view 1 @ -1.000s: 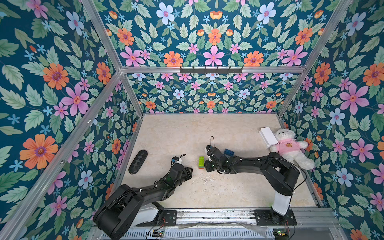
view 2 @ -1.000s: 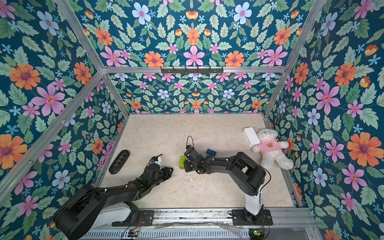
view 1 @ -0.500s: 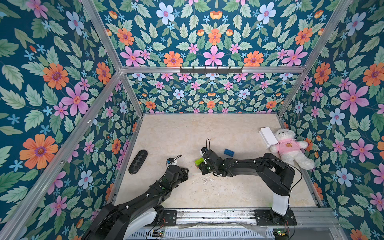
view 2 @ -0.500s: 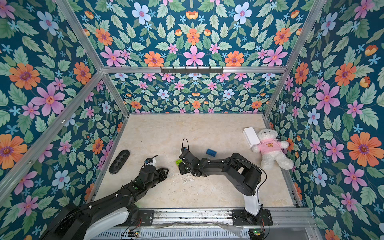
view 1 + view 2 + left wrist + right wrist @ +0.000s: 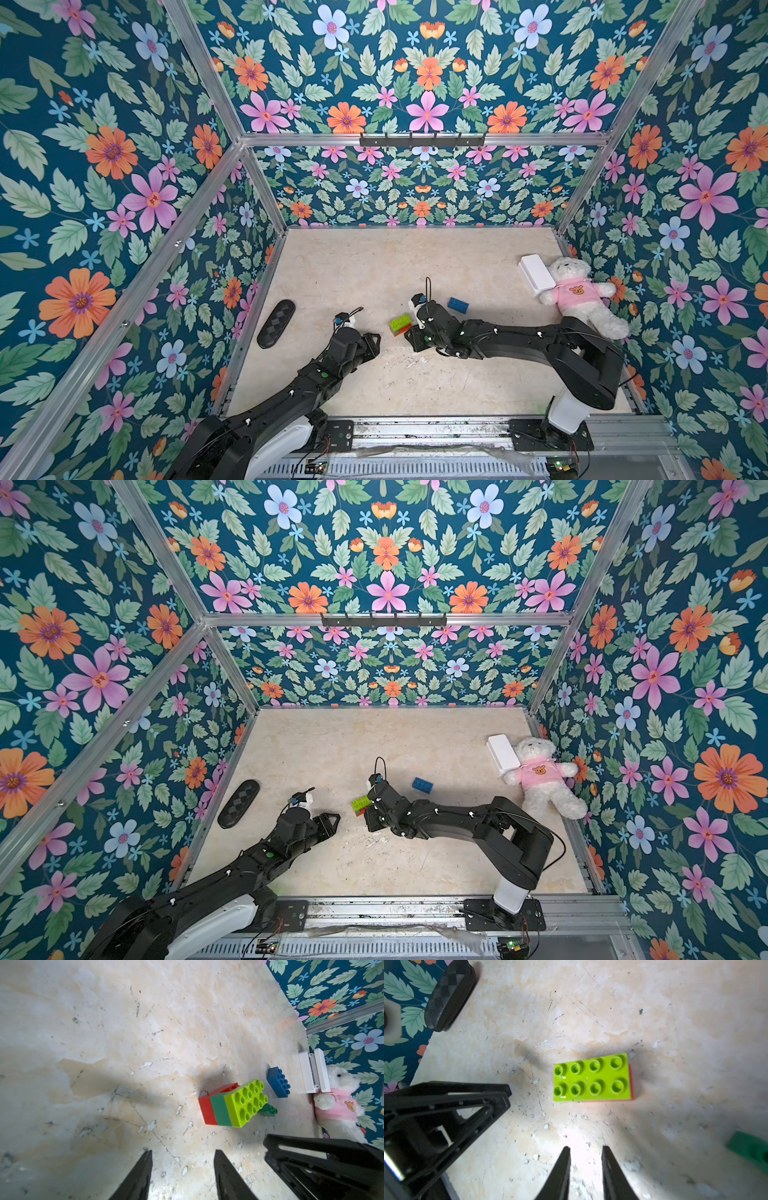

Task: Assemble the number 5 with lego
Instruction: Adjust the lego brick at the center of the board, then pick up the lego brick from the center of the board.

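A lego stack (image 5: 400,324) (image 5: 360,804) stands on the table with red at the bottom, dark green in the middle and lime (image 5: 592,1078) on top, studs up. Nothing touches it in the left wrist view (image 5: 228,1103). A loose blue brick (image 5: 458,305) (image 5: 278,1082) lies behind it to the right. A loose dark-green brick (image 5: 269,1110) (image 5: 749,1149) lies close beside the stack. My right gripper (image 5: 410,334) (image 5: 586,1147) hovers just right of the stack, slightly open and empty. My left gripper (image 5: 375,339) (image 5: 183,1152) sits left of the stack, open and empty.
A black oval pad (image 5: 276,324) (image 5: 450,995) lies by the left wall. A white box (image 5: 536,274) and a white teddy in a pink shirt (image 5: 582,295) rest against the right wall. Floral walls close the table on three sides.
Both grippers' jaws have spread wider. The right gripper has come off the stack, which now stands free. The left arm has barely shifted.
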{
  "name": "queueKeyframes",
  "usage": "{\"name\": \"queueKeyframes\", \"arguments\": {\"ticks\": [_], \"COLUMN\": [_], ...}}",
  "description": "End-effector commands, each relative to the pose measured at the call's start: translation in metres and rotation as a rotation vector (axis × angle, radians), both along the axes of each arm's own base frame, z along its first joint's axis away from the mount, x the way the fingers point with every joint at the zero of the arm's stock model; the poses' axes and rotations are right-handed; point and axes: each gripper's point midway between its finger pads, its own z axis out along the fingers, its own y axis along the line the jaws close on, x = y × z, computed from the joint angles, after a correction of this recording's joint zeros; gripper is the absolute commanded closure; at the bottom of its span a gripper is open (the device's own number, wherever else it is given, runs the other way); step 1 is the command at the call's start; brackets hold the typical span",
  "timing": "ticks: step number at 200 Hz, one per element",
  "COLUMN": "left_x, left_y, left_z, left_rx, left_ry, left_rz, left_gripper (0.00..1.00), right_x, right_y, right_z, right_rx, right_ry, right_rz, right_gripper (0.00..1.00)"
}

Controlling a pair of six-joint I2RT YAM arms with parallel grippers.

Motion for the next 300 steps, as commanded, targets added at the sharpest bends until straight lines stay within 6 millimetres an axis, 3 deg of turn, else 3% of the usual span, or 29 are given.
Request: {"name": "queueKeyframes", "arguments": {"ticks": [1, 37, 69, 98, 146, 178, 222, 226, 269, 300], "left_x": [0.005, 0.009, 0.011, 0.01, 0.005, 0.003, 0.001, 0.001, 0.001, 0.002], "left_y": [-0.011, -0.021, -0.024, -0.023, -0.019, -0.017, -0.014, -0.014, -0.014, -0.014], "left_z": [0.012, 0.013, 0.013, 0.011, 0.005, 0.003, -0.002, -0.002, -0.002, -0.002], "left_rx": [-0.04, -0.078, -0.087, -0.085, -0.081, -0.08, -0.074, -0.073, -0.073, -0.067], "left_ry": [-0.03, -0.025, -0.021, -0.017, -0.006, -0.001, 0.006, 0.007, 0.008, 0.008], "left_rz": [-0.036, -0.054, -0.057, -0.054, -0.048, -0.043, -0.034, -0.033, -0.035, -0.034], "left_gripper": [0.46, 0.46, 0.45, 0.45, 0.45, 0.46, 0.46, 0.46, 0.46, 0.46], "right_x": [0.004, 0.013, 0.026, 0.033, 0.049, 0.062, 0.066, 0.066, 0.069, 0.063], "right_y": [-0.022, -0.054, -0.084, -0.099, -0.102, -0.099, -0.082, -0.083, -0.077, -0.077], "right_z": [0.008, 0.017, 0.007, -0.005, -0.015, -0.009, -0.006, -0.019, -0.035, -0.033], "right_rx": [-0.055, -0.084, -0.119, -0.152, -0.192, -0.18, -0.168, -0.191, -0.231, -0.209], "right_ry": [-0.03, -0.014, 0.056, 0.087, 0.061, 0.019, 0.016, 0.038, 0.073, 0.086], "right_rz": [-0.055, -0.183, -0.328, -0.394, -0.338, -0.228, -0.071, -0.064, -0.03, -0.028], "right_gripper": [0.67, 0.58, 0.53, 0.48, 0.5, 0.48, 0.48, 0.48, 0.52, 0.53]}}
